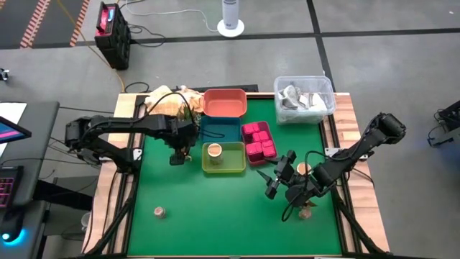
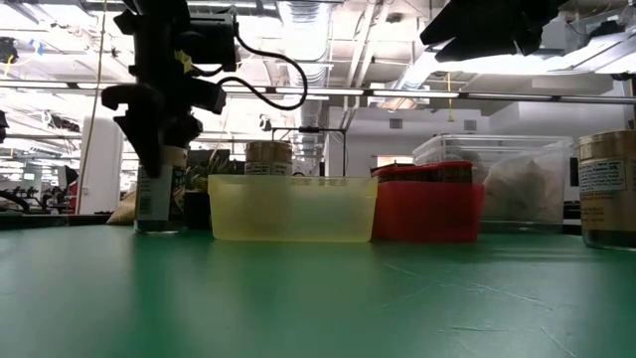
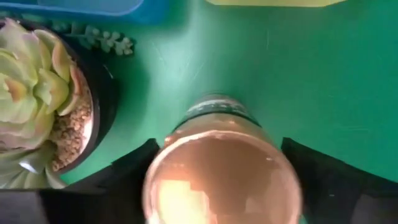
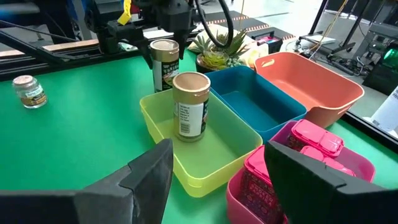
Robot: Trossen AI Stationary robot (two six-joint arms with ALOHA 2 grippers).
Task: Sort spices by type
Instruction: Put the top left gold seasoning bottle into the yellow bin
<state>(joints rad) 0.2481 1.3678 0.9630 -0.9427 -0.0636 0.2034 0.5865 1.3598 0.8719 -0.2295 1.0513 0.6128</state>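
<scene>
The left gripper [image 1: 180, 155], left of centre in the overhead frame, is seen with its fingers spread on either side of an upright tan jar [image 3: 221, 180]; contact cannot be made out. Just right of it, a second jar [image 1: 214, 150] is stood in the yellow tray [image 1: 233, 166]. At lower right, the right gripper [image 1: 275, 180] is held parted and empty.
</scene>
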